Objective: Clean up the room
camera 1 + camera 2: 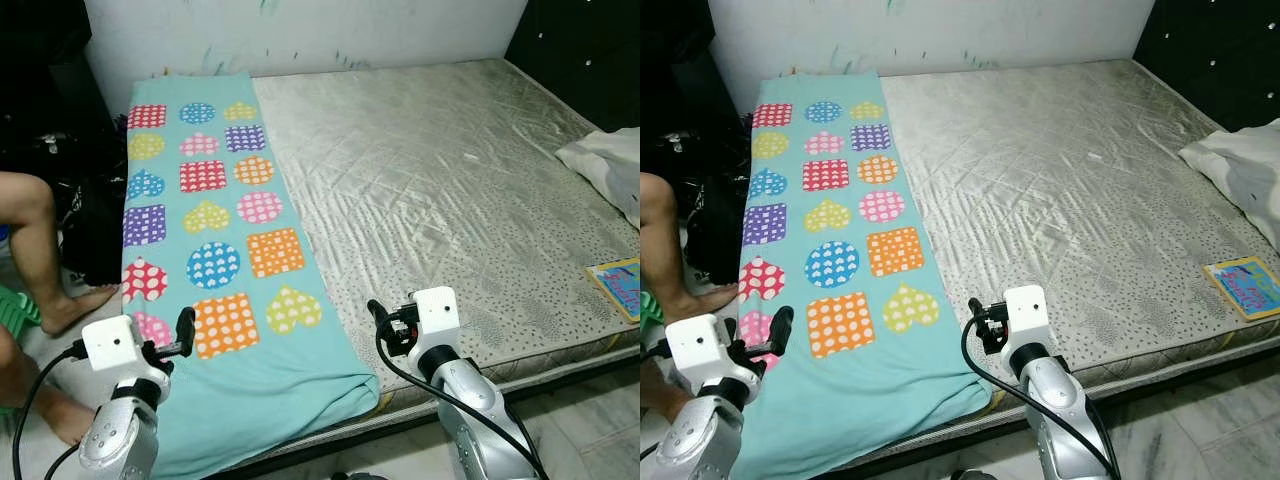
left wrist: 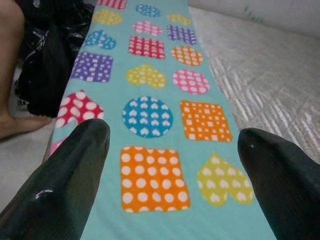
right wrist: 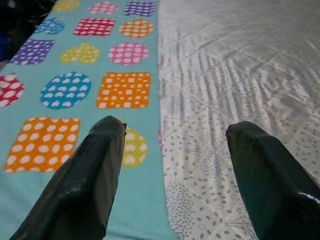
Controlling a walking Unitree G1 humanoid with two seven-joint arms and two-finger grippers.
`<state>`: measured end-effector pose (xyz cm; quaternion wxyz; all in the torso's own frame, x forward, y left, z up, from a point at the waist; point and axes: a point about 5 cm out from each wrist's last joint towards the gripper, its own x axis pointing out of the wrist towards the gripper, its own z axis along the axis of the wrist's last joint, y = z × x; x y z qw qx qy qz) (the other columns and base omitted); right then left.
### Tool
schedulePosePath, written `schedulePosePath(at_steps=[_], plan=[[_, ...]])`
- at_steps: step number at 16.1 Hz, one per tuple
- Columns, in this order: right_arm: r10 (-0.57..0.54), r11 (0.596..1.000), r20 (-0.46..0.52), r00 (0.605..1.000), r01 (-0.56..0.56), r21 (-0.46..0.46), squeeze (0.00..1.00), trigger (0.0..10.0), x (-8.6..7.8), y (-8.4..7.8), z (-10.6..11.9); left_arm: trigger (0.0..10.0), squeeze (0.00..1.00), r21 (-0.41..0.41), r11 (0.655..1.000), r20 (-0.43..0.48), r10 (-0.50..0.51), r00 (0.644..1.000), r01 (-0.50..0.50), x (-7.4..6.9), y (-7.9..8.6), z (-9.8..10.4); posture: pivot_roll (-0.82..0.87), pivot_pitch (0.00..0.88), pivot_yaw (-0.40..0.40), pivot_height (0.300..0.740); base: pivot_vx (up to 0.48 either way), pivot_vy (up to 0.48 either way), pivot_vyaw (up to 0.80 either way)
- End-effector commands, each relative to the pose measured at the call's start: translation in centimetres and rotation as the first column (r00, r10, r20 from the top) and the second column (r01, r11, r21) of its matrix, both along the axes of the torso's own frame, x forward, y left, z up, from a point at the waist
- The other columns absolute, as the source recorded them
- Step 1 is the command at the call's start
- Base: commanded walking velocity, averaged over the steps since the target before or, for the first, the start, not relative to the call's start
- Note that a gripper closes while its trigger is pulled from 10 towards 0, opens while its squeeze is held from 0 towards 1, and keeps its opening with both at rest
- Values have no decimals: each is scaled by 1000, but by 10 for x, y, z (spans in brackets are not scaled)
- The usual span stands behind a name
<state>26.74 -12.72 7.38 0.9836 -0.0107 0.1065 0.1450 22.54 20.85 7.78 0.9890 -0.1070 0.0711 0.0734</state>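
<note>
Left eye view: turquoise blanket with coloured shapes lies folded along the left side of the bare mattress. Left gripper sits over the blanket's near left edge; right gripper just beside its near right corner. A person's leg stands left of the bed.

Right eye view: a book lies at the mattress's right edge, a pillow behind it.

Left wrist view: fingers spread apart above the blanket.

Right wrist view: fingers spread apart, straddling the blanket's edge.
</note>
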Motion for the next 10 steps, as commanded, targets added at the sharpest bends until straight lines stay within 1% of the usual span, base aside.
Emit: schedulePosePath(at_steps=[1,7,10], plan=[[24,1000,16,1000,-24,-9,0,10000,2,2,5,10000,0,19,1000,9,-2,1000,2,5,-2,4,-105,123,-30,720,0,0,0],[33,999,20,999,-33,-14,0,10000,3,3,6,10000,0,20,1000,10,-1,1000,1,6,-2,4,-107,121,-31,665,0,0,0],[39,999,22,999,-39,-15,0,10000,3,3,6,10000,0,21,1000,12,3,1000,-3,7,-2,4,-109,120,-34,630,0,0,0]])
